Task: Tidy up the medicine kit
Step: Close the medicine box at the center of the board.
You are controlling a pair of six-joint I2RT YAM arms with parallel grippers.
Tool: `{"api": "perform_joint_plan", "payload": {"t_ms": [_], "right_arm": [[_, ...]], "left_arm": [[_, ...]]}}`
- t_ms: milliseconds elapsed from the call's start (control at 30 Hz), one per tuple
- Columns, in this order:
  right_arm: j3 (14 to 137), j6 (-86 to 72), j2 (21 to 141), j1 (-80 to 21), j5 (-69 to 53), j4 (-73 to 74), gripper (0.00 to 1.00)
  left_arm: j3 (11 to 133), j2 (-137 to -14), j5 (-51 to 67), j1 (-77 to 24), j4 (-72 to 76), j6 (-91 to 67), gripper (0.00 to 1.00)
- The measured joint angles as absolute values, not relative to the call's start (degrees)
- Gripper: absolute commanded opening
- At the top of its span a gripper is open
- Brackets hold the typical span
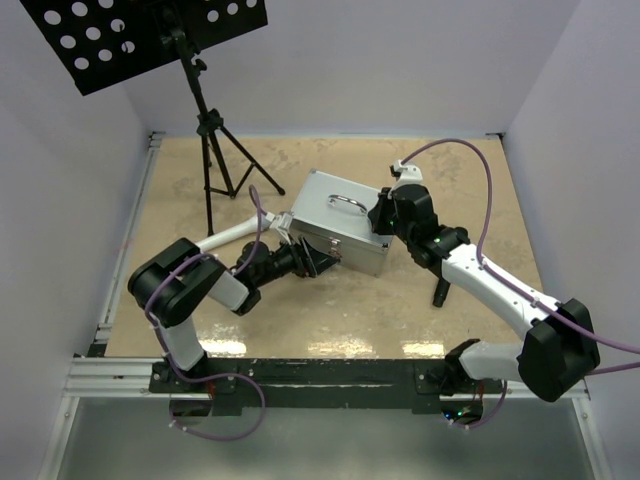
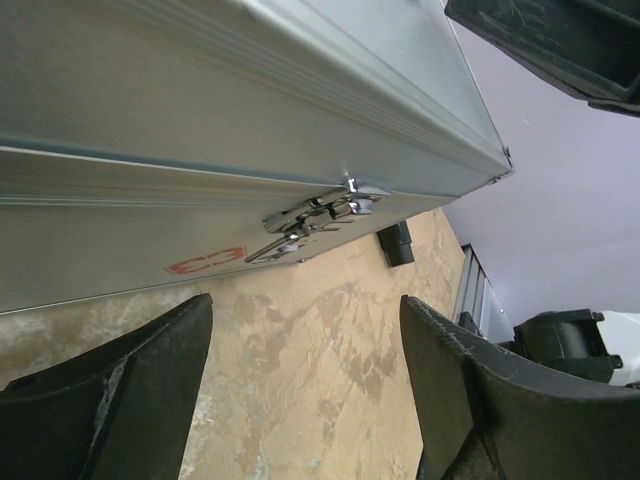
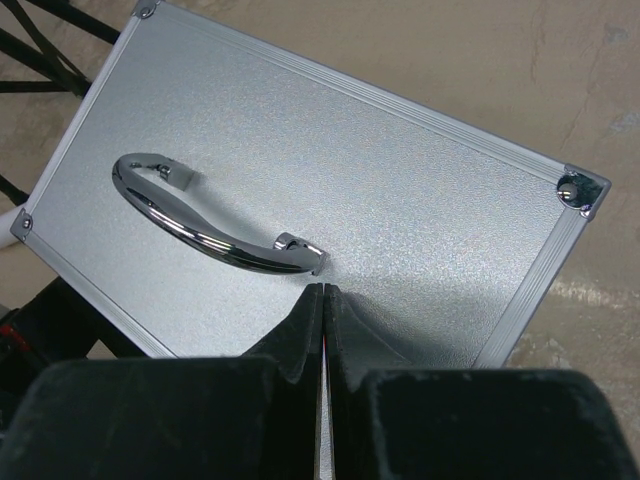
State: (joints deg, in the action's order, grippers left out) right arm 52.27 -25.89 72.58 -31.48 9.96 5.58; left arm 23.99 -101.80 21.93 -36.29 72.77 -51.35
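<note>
The medicine kit's silver-grey metal case (image 1: 335,218) lies closed at the table's middle, its chrome handle (image 1: 346,202) facing up. The red pouch, grey tray and supplies are out of view. My left gripper (image 1: 320,263) is open and empty, low on the table. It faces the case's front wall (image 2: 200,120), where a chrome latch (image 2: 320,215) and a red mark (image 2: 205,262) show. The jaws (image 2: 305,305) stand wide apart, short of the wall. My right gripper (image 1: 383,213) is shut with nothing between the jaws. Its tips (image 3: 325,292) sit just over the case's top (image 3: 420,170) beside the end of the handle (image 3: 210,228).
A black tripod stand (image 1: 210,135) with a perforated black plate (image 1: 140,30) stands at the back left, close to the left of the case. A small black block (image 1: 440,292) stands on the table under the right arm and also shows in the left wrist view (image 2: 397,243). Metal rails edge the table.
</note>
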Motion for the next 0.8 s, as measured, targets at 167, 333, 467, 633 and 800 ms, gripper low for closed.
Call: {"api": "perform_joint_plan", "payload": {"t_ms": [167,333,467,633,800], "right_arm": [[51.96,-25.91,72.58,-31.48,9.96,5.58,0.00],[51.96,-25.91,72.58,-31.48,9.96,5.56,0.00],[51.96,-25.89,72.58,-31.48,9.96,5.54,0.00],[51.96,-25.89,72.58,-31.48,9.96,5.54,0.00],[51.96,-25.89,72.60,-31.48,9.96,5.54,0.00]], "left_arm": [[24.01,-101.80,21.45,-35.88,72.79,-50.17,0.84],[26.46,-102.41,21.69,-35.75,72.86,-49.39,0.83],[28.08,-104.16,22.37,-35.75,72.95,-49.45,0.80],[28.47,-104.99,22.52,-35.75,72.82,-49.45,0.76],[28.56,-104.99,22.76,-35.75,72.82,-49.45,0.76]]}}
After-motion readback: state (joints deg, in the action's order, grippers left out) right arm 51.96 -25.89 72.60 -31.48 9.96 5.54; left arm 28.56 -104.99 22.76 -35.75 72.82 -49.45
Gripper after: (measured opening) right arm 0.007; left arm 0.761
